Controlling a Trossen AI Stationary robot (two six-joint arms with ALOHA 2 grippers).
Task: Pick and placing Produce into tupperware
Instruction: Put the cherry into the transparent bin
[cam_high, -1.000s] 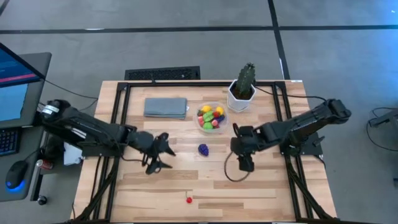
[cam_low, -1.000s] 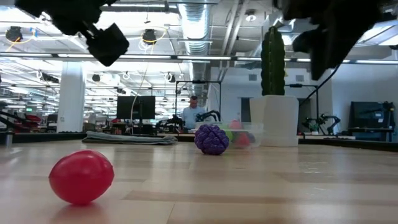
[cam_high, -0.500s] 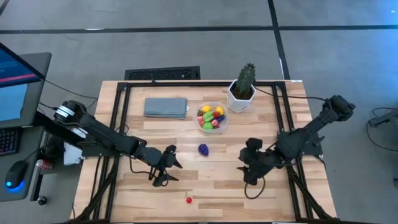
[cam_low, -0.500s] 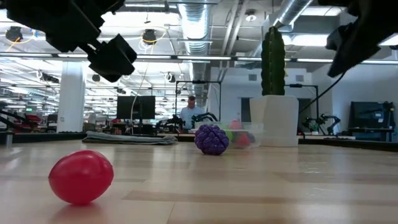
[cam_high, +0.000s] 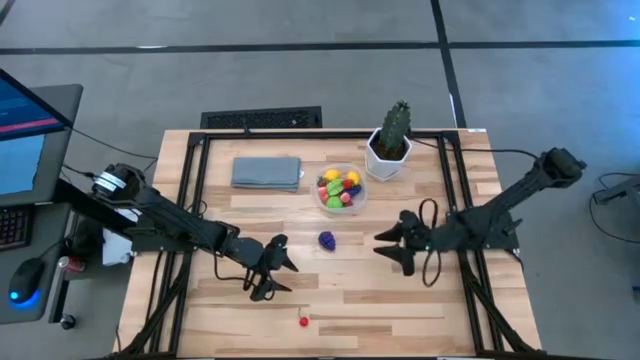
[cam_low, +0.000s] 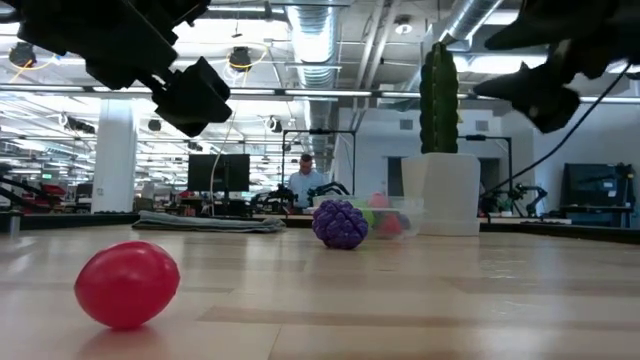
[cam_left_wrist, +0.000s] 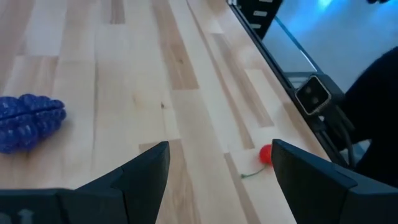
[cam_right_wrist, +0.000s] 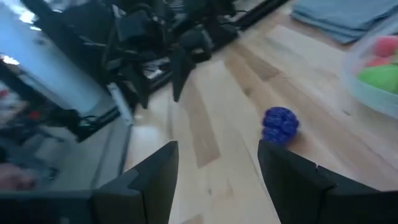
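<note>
Loose produce lies on the wooden table: a purple bunch of grapes (cam_high: 327, 240) (cam_low: 342, 223) at mid-table and a small red cherry (cam_high: 303, 320) (cam_low: 127, 285) by the near edge. The clear round tupperware (cam_high: 340, 190) stands beyond the grapes with several yellow, green and red pieces in it. My left gripper (cam_high: 278, 270) (cam_left_wrist: 217, 168) hangs open above the table between grapes and cherry, touching nothing. My right gripper (cam_high: 385, 250) (cam_right_wrist: 217, 165) hangs open to the right of the grapes (cam_right_wrist: 280, 124), facing them, with nothing between its fingers.
A potted green cactus (cam_high: 392, 140) in a white pot stands at the far right of the tupperware. A folded grey-blue cloth (cam_high: 267, 172) lies at the far left. Black frame rails (cam_high: 190, 180) run along the table's left and right sides. A person sits in the room behind (cam_low: 306, 180).
My left gripper has sunk and gone toward the near edge, closer to the cherry, then kept still. My right gripper has tipped up from pointing down to nearly level, facing the grapes. The produce has not moved.
</note>
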